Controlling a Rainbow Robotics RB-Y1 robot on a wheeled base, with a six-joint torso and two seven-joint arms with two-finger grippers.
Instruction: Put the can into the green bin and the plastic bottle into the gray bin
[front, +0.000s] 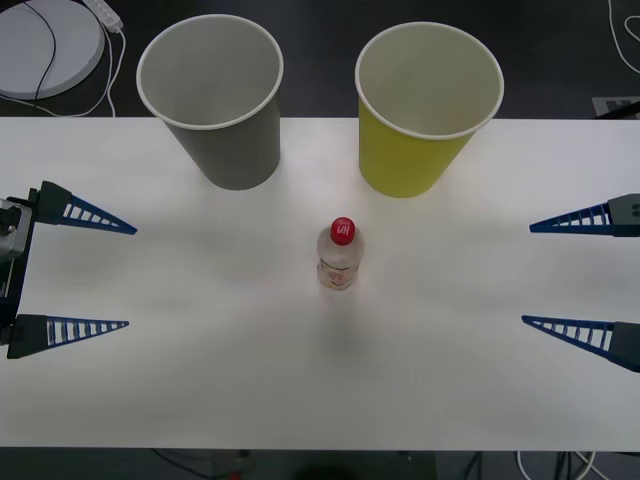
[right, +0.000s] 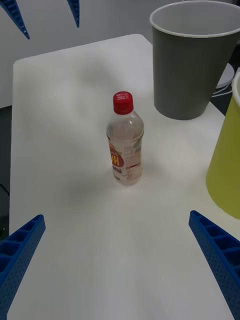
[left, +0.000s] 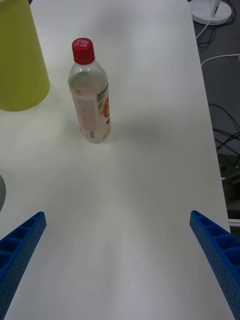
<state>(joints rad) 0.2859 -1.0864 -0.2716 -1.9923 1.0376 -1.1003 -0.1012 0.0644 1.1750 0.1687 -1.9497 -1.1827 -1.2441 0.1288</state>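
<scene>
The plastic bottle (front: 340, 256) (right: 125, 140) (left: 90, 92), clear with a red cap, stands upright in the middle of the white table (front: 200, 380). Behind it stand the gray bin (front: 215, 95) (right: 192, 57) on the left and the green bin (front: 425, 105) (right: 225, 165) (left: 20, 57) on the right, both upright with nothing visible inside. The can is out of view. My left gripper (front: 125, 275) (left: 117, 250) is open at the table's left edge. At the right edge my right gripper (front: 527, 273) (right: 117, 250) is open too. Both are far from the bottle.
A round white base (front: 45, 45) with cables lies beyond the table at the back left. More cables (left: 220, 115) trail on the dark floor off the table's front edge. Bare tabletop lies around the bottle on all sides.
</scene>
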